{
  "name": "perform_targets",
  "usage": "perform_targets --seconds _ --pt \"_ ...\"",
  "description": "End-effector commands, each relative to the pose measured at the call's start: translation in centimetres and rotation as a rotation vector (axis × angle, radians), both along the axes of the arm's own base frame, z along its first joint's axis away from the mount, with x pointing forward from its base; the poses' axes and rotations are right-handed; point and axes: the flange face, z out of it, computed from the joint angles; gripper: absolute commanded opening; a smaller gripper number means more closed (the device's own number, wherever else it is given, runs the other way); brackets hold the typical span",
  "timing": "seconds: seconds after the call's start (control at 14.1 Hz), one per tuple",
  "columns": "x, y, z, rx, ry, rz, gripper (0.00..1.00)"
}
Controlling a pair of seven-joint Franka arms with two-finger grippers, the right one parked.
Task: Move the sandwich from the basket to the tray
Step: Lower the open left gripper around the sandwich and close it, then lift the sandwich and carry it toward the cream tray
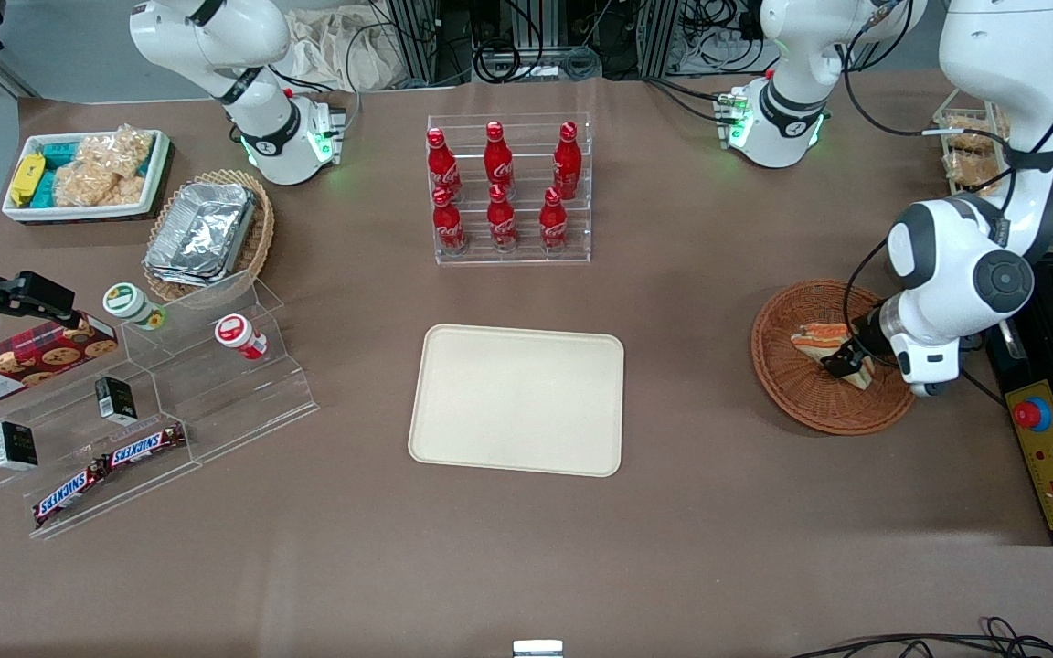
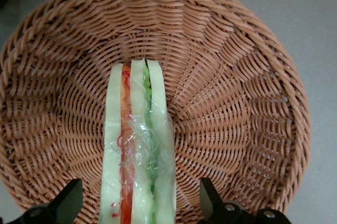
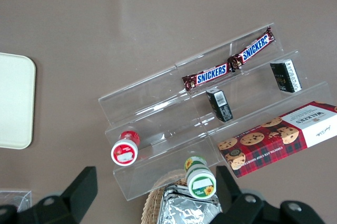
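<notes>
In the basket (image 2: 237,77), toward the working arm's end of the table (image 1: 673,548), the sandwich (image 2: 138,145) stands on edge; fingers (image 2: 68,200) apart, straddling it. Gripper (image 1: 846,359) low over it. Tray (image 1: 517,399) well apart.

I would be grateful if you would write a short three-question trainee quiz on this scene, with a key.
1. True or false: the sandwich already lies on the tray.
2. Multiple choice: the claw is
A. open, its fingers either side of the sandwich in the basket
B. shut on a cola bottle
C. hovering above the tray
3. Fill in: the rack of red bottles stands ____ from the front camera than the tray.

Key: 1 false, the tray holds nothing and the sandwich is in the basket; 2 A; 3 farther.
</notes>
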Motion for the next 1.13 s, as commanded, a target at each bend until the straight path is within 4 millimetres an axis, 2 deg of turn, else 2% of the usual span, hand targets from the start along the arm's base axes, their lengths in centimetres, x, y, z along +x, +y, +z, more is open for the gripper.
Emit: perform_targets --seconds 0.0,0.07,0.14,0.28,0.42,0.5,0.64,0.85,0.99,1.06 --pt "0.4 -0.1 -1.0 0.01 -0.008 0.009 0.96" --pt "0.4 -0.1 -1.2 0.01 -0.006 0.009 0.86" --pt "0.4 -0.1 -1.3 0.011 -0.011 0.01 0.71" --pt "0.5 -0.1 -1.8 0.011 -0.018 0.01 0.33" --pt "0.5 -0.1 -2.0 0.012 -0.015 0.009 0.08" --pt "0.6 -0.2 -1.5 0.012 -0.023 0.006 0.0" --pt "0.7 -0.2 0.4 0.01 -0.032 -0.002 0.0" --pt "1.0 -0.7 6.5 0.0 -0.026 -0.032 0.0" --pt "2.1 -2.2 11.3 -0.017 -0.029 -0.062 0.0" --pt "2.5 -4.3 13.2 -0.028 -0.034 -0.097 0.0"
